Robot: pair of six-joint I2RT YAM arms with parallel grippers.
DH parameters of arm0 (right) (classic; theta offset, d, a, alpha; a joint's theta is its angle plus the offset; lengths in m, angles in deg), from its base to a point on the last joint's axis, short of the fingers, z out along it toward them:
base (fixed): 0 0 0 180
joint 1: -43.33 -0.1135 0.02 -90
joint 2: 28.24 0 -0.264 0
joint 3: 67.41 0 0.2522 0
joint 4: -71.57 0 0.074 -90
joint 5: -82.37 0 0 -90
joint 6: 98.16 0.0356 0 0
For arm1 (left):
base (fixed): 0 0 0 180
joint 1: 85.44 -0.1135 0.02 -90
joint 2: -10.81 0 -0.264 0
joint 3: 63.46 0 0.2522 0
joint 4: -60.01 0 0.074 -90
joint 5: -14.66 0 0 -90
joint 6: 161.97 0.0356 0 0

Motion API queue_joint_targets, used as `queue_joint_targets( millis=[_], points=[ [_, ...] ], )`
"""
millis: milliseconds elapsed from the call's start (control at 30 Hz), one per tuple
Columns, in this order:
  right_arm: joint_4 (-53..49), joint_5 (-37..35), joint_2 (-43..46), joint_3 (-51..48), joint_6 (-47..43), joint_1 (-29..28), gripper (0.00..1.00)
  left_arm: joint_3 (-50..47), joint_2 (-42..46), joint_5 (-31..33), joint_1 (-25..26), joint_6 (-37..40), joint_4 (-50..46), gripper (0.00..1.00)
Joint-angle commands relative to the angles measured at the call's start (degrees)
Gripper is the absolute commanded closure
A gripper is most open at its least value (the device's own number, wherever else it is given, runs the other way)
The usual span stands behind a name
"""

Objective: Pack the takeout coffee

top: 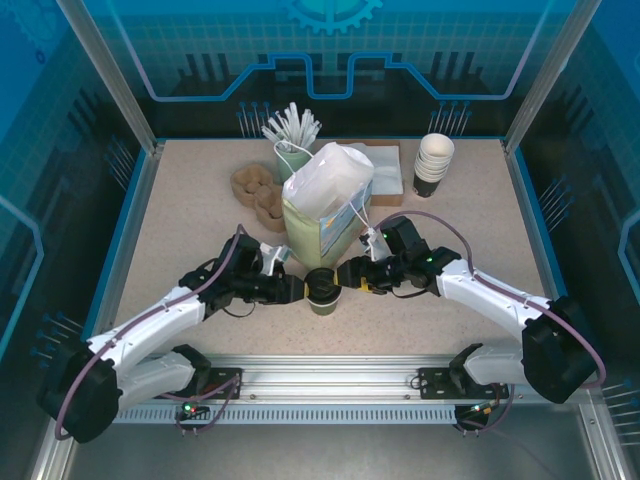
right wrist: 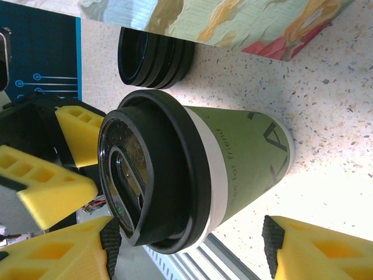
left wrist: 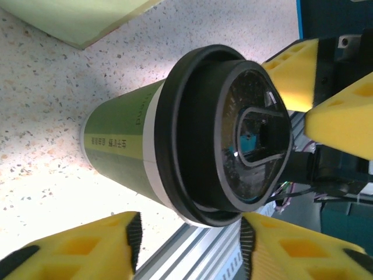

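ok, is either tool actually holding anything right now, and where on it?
Nothing is held. The takeout coffee stands on the table between the open fingers of the left tool and the right tool; gaps show at its sides.

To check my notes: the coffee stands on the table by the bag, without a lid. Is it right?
No. The coffee has a black lid on, as the left wrist view shows. It does stand on the table by the bag.

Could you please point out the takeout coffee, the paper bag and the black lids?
takeout coffee (left wrist: 116, 154): left wrist view, on its green side wall.
paper bag (top: 335, 185): top external view, on its white upper part.
black lids (right wrist: 157, 58): right wrist view, on the stack's side.
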Motion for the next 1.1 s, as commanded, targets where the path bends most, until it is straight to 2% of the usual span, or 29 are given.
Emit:
queue_joint_targets(
  millis=[0, 433, 733, 1067],
  points=[
    [-0.2, 0.0, -0.3, 0.9, -0.4, -0.9, 0.32, 1.8, 2.1, -0.6, -0.6, 0.9, -2.2, 0.45],
    [-2.2, -0.3, 0.2, 2.1, -1.8, -0.8, 0.32, 6.0, -0.4, 5.2, -0.5, 2.4, -2.8, 0.41],
    [-3.1, -0.1, 1.2, 2.6, -2.5, -0.9, 0.32, 9.5, -6.4, 4.8, -0.5, 5.1, -2.4, 0.40],
    [-3.5, 0.2, 1.1, 2.6, -2.5, -0.9, 0.32, 9.7, -8.3, 4.9, -0.5, 6.7, -3.8, 0.41]
  ],
)
